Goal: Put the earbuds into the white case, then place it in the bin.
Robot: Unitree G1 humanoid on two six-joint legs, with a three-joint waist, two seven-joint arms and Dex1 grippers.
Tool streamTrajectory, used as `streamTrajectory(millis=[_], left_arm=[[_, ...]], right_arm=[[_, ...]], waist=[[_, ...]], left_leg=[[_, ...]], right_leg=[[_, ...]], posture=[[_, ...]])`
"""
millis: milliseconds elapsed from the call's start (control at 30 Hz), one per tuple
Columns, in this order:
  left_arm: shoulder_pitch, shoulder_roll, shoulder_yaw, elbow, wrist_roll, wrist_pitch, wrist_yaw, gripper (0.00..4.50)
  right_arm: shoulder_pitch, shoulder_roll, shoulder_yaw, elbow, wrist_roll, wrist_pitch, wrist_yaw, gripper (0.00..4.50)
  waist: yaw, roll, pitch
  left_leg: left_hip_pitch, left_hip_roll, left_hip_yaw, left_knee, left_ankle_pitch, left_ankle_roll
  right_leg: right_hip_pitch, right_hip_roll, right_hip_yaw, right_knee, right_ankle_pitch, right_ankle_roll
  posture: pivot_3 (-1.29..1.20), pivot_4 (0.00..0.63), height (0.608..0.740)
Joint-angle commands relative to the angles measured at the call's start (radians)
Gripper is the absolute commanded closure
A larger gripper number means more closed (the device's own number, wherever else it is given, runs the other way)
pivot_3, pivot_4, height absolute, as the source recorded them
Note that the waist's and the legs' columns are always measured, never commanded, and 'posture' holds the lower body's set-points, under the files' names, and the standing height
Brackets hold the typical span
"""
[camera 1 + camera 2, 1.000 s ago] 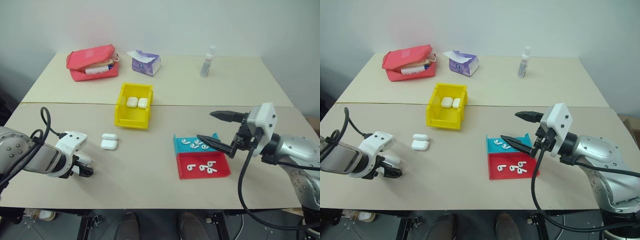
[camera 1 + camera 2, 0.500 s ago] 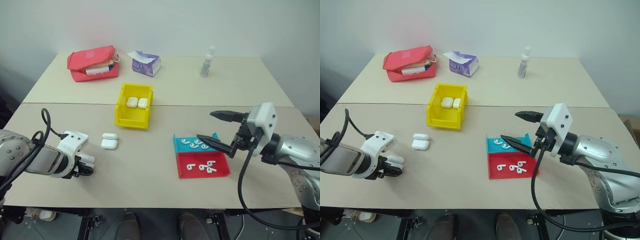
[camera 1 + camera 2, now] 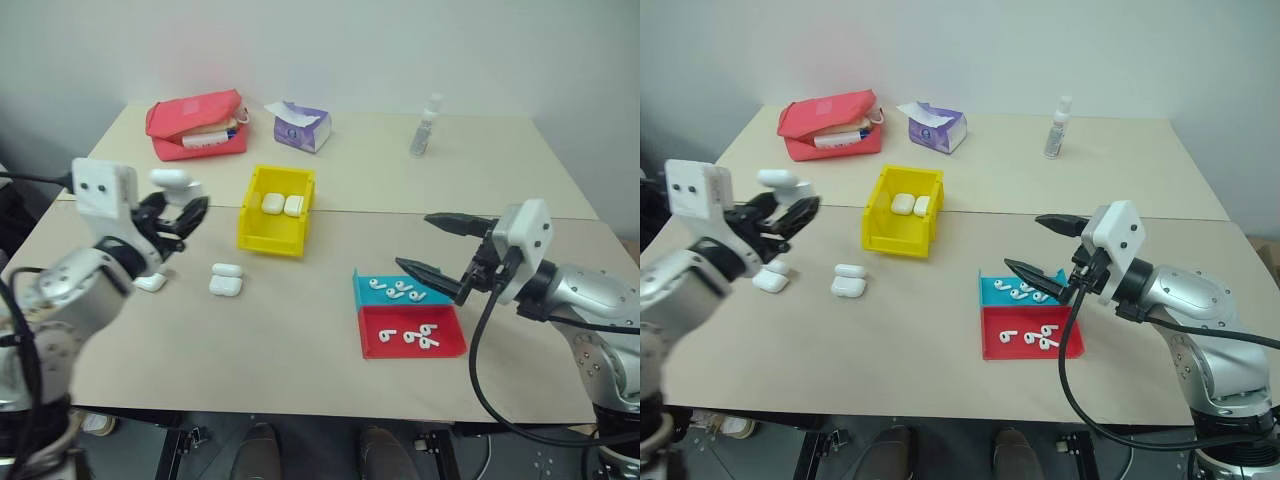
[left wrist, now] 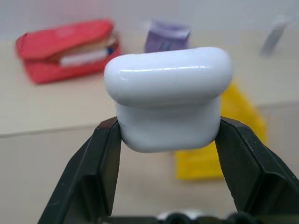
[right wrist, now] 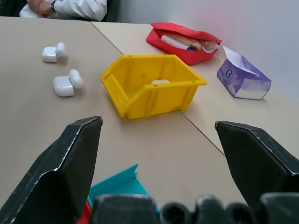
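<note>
The left end effector [image 3: 172, 208] is lifted above the left part of the beige bench [image 3: 300, 340], its two black fingers [image 4: 100, 163] clamped on the lower half of a small glossy white rounded case [image 4: 168, 95]; the case sits upright in the grip with its lid uppermost and open, which suits carrying it toward the middle where an earbud could be dropped in. The right end effector [image 3: 440, 262] hangs just above the shallow teal tray [image 3: 398, 291] with its black fingers spread wide and nothing between them, and I judge it waits there because the tiny white stemmed earbuds [image 3: 397, 290] lie in that tray and in the shallow red tray [image 3: 412, 334] touching it on the near side. The bright yellow plastic bin [image 3: 276, 210] stands between the two arms, a little farther back, with its lowered lip facing the near edge so a case can go in from the front; two white cases already rest inside. One more white case lies open on the bench just near-left of the bin, and another [image 3: 151, 282] lies below the raised end effector. Along the far edge sit a red pouch [image 3: 197, 124], a purple tissue pack [image 3: 302, 127] and a small clear bottle [image 3: 426, 125], well apart from the work.
</note>
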Motion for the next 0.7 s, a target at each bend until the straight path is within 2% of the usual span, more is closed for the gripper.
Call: streamTrajectory(millis=[33,167,267,367,467,567,700], left_arm=[[-0.05,-0.079,-0.106,0.011,0.062,-0.164,-0.22,1.75],[-0.102,-0.13,-0.226,0.093,0.111,-0.336,-0.618,1.75],[-0.134,-0.136,-0.26,0.162,0.141,-0.41,-0.787,1.75],[-0.195,-0.145,-0.291,0.257,0.175,-0.477,-0.948,1.75],[-0.238,-0.17,-0.303,0.302,0.181,-0.514,-1.04,1.75],[-0.239,-0.191,-0.313,0.276,0.168,-0.505,-1.078,1.75],[-0.217,-0.193,-0.314,0.214,0.142,-0.484,-1.121,1.75]], right_arm=[[-0.031,-0.067,-0.019,-0.075,-0.012,0.038,-0.004,0.0],[0.0,-0.244,0.02,-0.144,-0.053,0.086,0.096,0.0],[0.048,-0.328,0.049,-0.161,-0.093,0.05,0.168,0.0],[0.051,-0.429,0.094,-0.214,-0.062,0.18,0.217,0.0],[0.016,-0.473,0.169,-0.275,-0.065,0.299,0.197,0.53],[-0.022,-0.494,0.239,-0.313,-0.077,0.398,0.18,1.57],[-0.103,-0.516,0.348,-0.318,-0.136,0.5,0.161,1.57]], waist=[[0.001,0.0,0.0],[0.0,0.0,0.0],[-0.007,0.0,0.0],[-0.015,0.001,0.0],[-0.019,0.001,0.0],[-0.024,0.001,0.0],[-0.028,0.001,0.0]], left_leg=[[0.0,0.0,0.0,0.0,0.0,0.0],[-0.001,-0.001,-0.001,0.001,0.0,0.001],[0.001,-0.001,-0.001,0.001,-0.002,0.003],[0.002,-0.001,-0.001,0.002,-0.002,0.003],[0.002,-0.001,-0.003,0.004,-0.002,0.003],[0.002,-0.001,-0.004,0.004,-0.002,0.004],[0.001,-0.001,-0.005,0.004,-0.002,0.004]], right_leg=[[0.0,0.0,0.0,0.0,0.0,0.0],[0.002,-0.001,0.0,-0.002,0.0,0.001],[0.004,0.0,-0.001,-0.004,0.0,0.001],[0.007,0.0,-0.001,-0.005,0.0,0.002],[0.008,0.0,-0.002,-0.004,0.0,0.002],[0.008,0.0,-0.003,-0.005,0.0,0.002],[0.008,0.0,-0.003,-0.006,0.0,0.002]], posture=[[0.0,0.15,0.74],[0.0,0.15,0.74],[0.0,0.15,0.74],[0.0,0.15,0.74],[0.0,0.15,0.74],[0.0,0.15,0.74],[0.0,0.15,0.74]])
